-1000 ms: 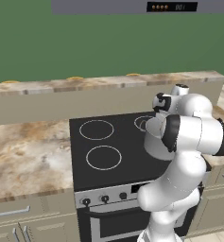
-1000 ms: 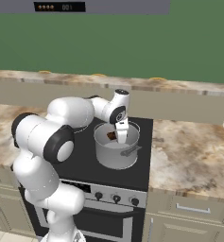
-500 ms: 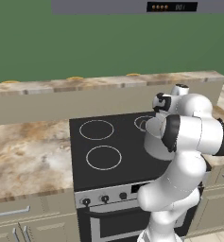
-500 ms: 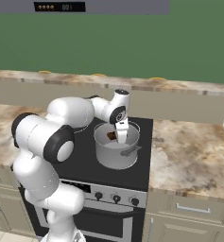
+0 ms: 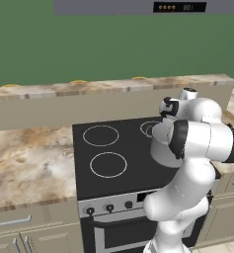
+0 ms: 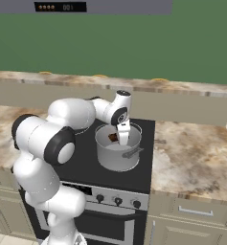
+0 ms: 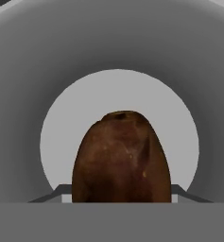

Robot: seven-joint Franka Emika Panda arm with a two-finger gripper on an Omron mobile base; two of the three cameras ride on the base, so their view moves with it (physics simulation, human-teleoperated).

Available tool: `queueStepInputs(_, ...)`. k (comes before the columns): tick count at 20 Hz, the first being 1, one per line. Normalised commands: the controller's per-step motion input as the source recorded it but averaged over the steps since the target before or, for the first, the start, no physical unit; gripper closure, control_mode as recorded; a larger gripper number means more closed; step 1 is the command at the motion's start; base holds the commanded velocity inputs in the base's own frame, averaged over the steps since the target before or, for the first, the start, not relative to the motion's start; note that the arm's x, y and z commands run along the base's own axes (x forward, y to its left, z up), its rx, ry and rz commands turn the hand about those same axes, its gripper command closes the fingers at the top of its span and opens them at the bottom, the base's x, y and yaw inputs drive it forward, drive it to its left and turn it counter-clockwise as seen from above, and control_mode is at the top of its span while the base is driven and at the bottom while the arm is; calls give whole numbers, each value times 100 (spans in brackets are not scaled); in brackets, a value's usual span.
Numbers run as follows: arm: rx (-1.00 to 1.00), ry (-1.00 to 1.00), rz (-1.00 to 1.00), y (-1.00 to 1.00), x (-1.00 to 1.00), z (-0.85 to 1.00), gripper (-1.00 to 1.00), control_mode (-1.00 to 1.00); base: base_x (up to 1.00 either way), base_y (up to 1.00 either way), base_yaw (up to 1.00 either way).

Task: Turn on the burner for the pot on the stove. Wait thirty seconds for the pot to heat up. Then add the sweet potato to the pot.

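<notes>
Gripper (image 6: 123,139) pointing straight down into the pot (image 6: 118,153), its white hand sunk below the rim line. Clamped on the sweet potato (image 7: 121,158): in the hand view the dark brown lump rises directly from between the finger tips, hanging above the pale round floor of the pot with the grey inner wall all around it. From the right base view a bit of brown shows inside the pot just beside the hand. Cannot tell whether the potato touches the pot floor.

Pot stands on the stove (image 5: 113,153), on the front burner at the stove's right side, near the front edge; one loop handle faces the knobs. Steel, brushed, wider than the ring beneath it.

Glass top black, thin white rings visible on the other burners. Row of black knobs (image 6: 117,201) along the steel front.

Marbled stone counter (image 6: 196,162) either side of the stove, raised ledge behind it, green wall beyond. Dark hood panel (image 6: 60,6) overhead with small orange lights.
</notes>
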Motion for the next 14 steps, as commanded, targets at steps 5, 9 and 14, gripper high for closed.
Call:
queueStepInputs(5, 0, 0, 0, 0, 0, 0, 100, -100, 0, 0, 0)
queueStepInputs(9, 0, 0, 0, 0, 0, 0, 100, -100, 0, 0, 0)
queueStepInputs(14, 0, 0, 0, 0, 0, 0, 100, -100, 0, 0, 0)
